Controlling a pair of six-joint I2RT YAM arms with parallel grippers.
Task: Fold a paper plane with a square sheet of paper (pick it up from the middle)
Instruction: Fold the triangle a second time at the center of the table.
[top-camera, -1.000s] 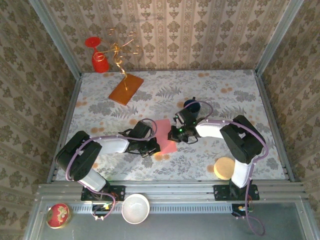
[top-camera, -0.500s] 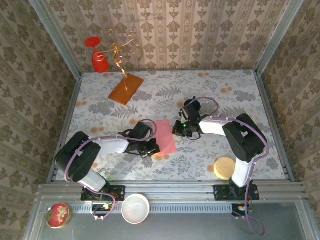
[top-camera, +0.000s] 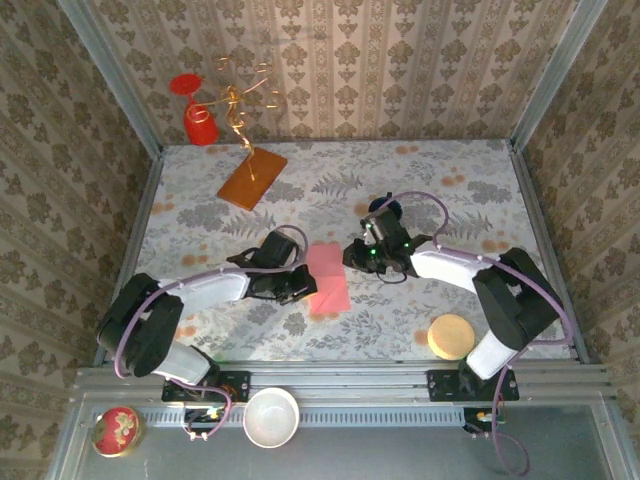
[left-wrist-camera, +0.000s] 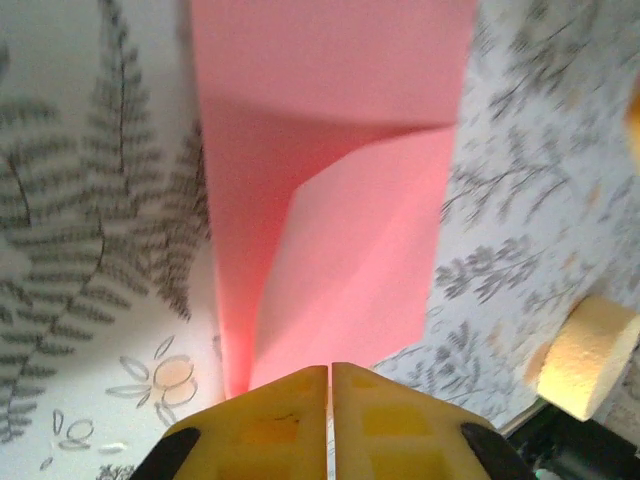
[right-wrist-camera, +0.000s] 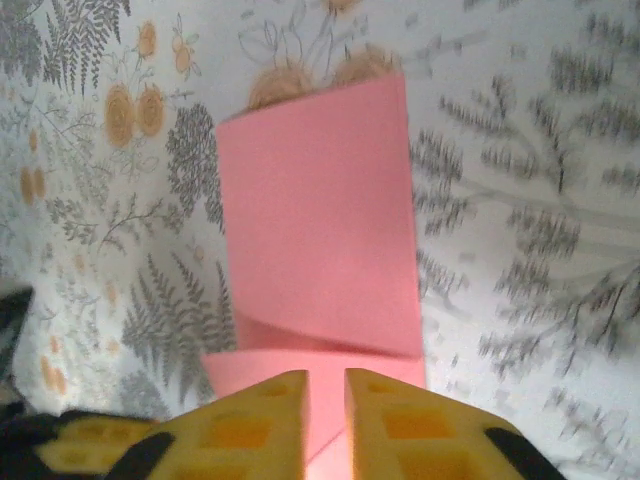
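The pink-red sheet of paper (top-camera: 328, 275) lies folded on the floral table between my two grippers. In the left wrist view the sheet (left-wrist-camera: 340, 200) shows a creased flap lifting a little off the layer under it. My left gripper (top-camera: 308, 287) is at the sheet's left edge. Its yellow fingers (left-wrist-camera: 330, 372) stand almost touching, with only a hairline slit, and the paper's edge is right at their tips. My right gripper (top-camera: 352, 255) is at the sheet's right edge. In the right wrist view it (right-wrist-camera: 326, 378) stands slightly open over the paper (right-wrist-camera: 320, 230), with pink showing through the narrow gap.
An orange-brown board (top-camera: 252, 177) lies at the back left, near a red cup (top-camera: 198, 122) and gold wire (top-camera: 243, 95). A round yellow sponge (top-camera: 449, 336) sits front right by the right arm's base. A dark blue object (top-camera: 385, 208) lies behind the right gripper.
The sheet has turned more upright and shifted slightly left. The right forearm has swung outward to the right. The right jaws have parted a little; the left gripper rose a little.
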